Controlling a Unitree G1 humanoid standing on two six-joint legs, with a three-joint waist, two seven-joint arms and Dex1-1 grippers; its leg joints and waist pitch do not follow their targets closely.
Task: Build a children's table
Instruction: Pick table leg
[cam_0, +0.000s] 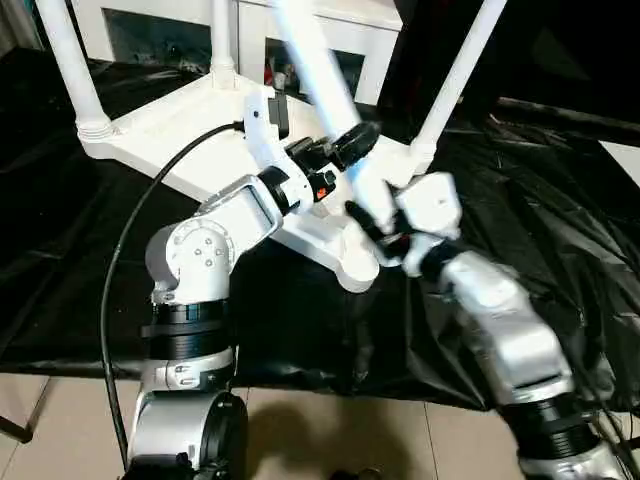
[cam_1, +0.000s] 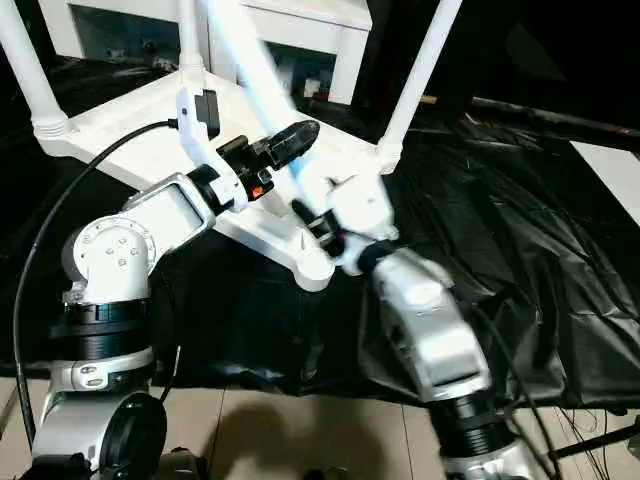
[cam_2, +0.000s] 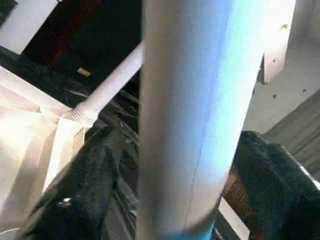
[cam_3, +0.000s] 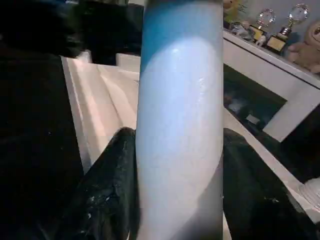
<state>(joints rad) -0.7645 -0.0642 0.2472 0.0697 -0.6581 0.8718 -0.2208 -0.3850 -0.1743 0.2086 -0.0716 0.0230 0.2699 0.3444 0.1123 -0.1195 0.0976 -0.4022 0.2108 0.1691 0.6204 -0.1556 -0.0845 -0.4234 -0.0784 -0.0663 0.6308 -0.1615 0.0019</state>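
The children's table (cam_0: 170, 130) lies upside down on the black cloth, ribbed underside up. Three white legs stand in its sockets: one at the far left (cam_0: 70, 60), one at the back (cam_0: 222, 35), one on the right (cam_0: 460, 75). A fourth leg (cam_0: 320, 70) leans tilted over the near corner socket (cam_0: 355, 268). My left gripper (cam_0: 350, 145) is shut on the middle of this leg. My right gripper (cam_0: 372, 222) is shut on its lower part, with black fingers (cam_3: 112, 185) on both sides of the tube (cam_3: 180, 130). This gripper hides the leg's lower end.
A white cabinet with glass doors (cam_0: 330, 30) stands behind the work table. The black cloth (cam_0: 540, 200) spreads wrinkled to the right. A black cable (cam_0: 130, 230) loops from my left arm. Tiled floor (cam_0: 350, 440) lies below the table's front edge.
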